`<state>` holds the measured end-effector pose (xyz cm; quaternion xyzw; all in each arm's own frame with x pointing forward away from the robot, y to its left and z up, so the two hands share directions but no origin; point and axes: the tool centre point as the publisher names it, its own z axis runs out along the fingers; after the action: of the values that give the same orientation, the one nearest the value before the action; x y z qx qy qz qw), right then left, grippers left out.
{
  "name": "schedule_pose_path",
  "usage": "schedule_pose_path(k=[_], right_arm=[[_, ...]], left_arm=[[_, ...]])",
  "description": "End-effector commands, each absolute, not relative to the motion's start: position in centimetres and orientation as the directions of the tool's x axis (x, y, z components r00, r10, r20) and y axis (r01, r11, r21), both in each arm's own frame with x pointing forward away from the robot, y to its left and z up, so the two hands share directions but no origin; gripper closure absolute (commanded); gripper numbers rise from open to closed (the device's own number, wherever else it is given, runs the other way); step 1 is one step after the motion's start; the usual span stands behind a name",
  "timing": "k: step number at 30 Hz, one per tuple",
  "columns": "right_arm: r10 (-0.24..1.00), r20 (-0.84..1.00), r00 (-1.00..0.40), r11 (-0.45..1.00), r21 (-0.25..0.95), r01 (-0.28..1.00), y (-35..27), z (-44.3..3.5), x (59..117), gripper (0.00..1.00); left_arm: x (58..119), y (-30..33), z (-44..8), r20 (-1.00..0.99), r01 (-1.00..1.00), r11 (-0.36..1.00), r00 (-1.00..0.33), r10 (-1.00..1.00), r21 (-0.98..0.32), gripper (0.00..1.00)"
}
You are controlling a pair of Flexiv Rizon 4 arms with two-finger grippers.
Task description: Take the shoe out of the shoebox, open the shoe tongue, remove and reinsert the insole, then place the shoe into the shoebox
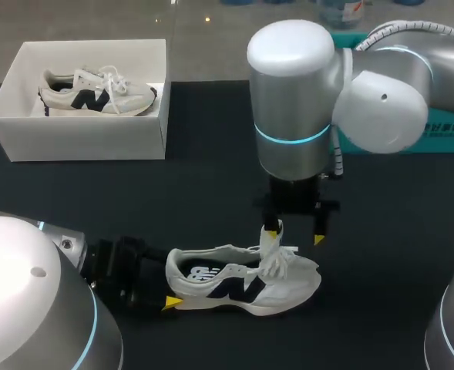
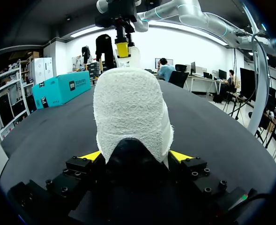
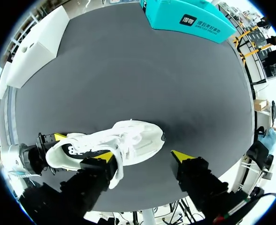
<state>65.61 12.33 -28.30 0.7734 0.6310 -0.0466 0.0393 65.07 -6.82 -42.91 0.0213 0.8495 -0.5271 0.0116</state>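
Shoe [image 1: 242, 284] stands upright on the black table [image 1: 211, 185], toe toward the right arm, well clear of the white shoebox [image 1: 80, 139]. A second shoe [image 1: 95, 92] sits inside the shoebox. Left end effector [image 2: 134, 157] clamps the heel from both sides. Right end effector [image 1: 296, 233] hangs above the laces, fingers spread, with one finger [image 1: 273, 227] against the raised tongue.
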Motion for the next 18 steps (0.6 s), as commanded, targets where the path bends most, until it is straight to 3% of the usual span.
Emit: schedule_pose_path(k=[1, 6, 10, 14, 16, 17, 18], right_arm=[[0.982, -0.128, 0.141, -0.140, 0.014, 0.990, 13.6, -26.6, 66.1, 0.00], [0.989, -0.148, -0.012, 0.013, 0.006, 1.000, 15.2, -24.5, 66.6, 0.00], [0.935, -0.181, -0.304, 0.307, -0.011, 0.952, 17.2, -22.7, 67.5, 0.00], [0.640, -0.172, -0.749, 0.759, -0.012, 0.651, 19.5, -21.7, 68.2, 0.00], [0.401, -0.219, -0.889, 0.910, -0.017, 0.414, 20.8, -21.6, 67.8, 0.00], [0.358, -0.211, -0.910, 0.927, -0.038, 0.373, 20.9, -21.5, 67.7, 0.00], [0.428, -0.178, -0.886, 0.888, -0.104, 0.449, 20.5, -21.6, 68.1, 0.00]], left_arm=[[65.2, -6.6, -43.6, -0.041, 0.048, 0.445, -0.999, 0.025, -0.894, 1.00], [65.2, -6.6, -43.6, -0.041, 0.048, 0.445, -0.999, 0.025, -0.894, 1.00], [65.2, -6.6, -43.6, -0.041, 0.048, 0.445, -0.999, 0.025, -0.894, 1.00], [65.2, -6.6, -43.6, -0.041, 0.048, 0.445, -0.999, 0.025, -0.894, 1.00], [65.2, -6.6, -43.6, -0.041, 0.048, 0.445, -0.999, 0.025, -0.894, 1.00], [65.2, -6.6, -43.6, -0.041, 0.048, 0.445, -0.999, 0.025, -0.894, 1.00], [65.2, -6.6, -43.6, -0.041, 0.048, 0.445, -0.999, 0.025, -0.894, 1.00]])
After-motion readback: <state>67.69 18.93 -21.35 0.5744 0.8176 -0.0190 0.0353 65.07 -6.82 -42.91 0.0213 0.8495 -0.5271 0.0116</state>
